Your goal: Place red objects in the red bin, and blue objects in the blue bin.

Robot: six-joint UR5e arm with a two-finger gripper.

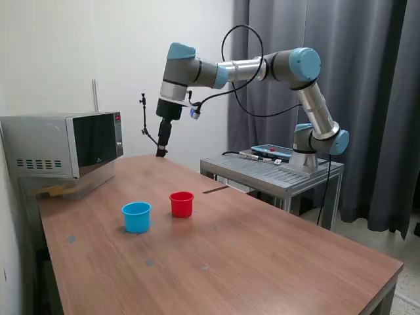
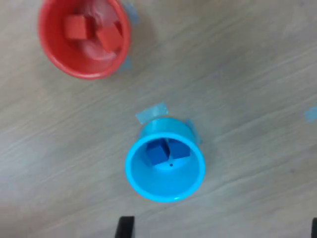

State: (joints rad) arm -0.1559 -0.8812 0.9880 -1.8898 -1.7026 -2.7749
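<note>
Two red cubes point(image 2: 91, 32) lie side by side inside the upright red cup point(image 2: 52, 52), two dark blue cubes point(image 2: 166, 151) inside the upright light blue cup point(image 2: 143, 183), both cups standing on the counter point(image 2: 247, 74) below the fingers point(image 2: 125, 227).

In the exterior view the cup walls hide whatever lies inside the red cup point(image 1: 182, 203) and the blue cup point(image 1: 136, 216). The pincer point(image 1: 161, 152) is too small and dark to show how its jaws stand. In the wrist view only its fingertips point(image 2: 125, 228) show, cut off by the picture's edge.

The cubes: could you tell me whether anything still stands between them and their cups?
Nothing does. In the wrist view both red cubes already lie inside the red cup, and both dark blue cubes lie inside the light blue cup. The gripper hangs well above the table.
</note>
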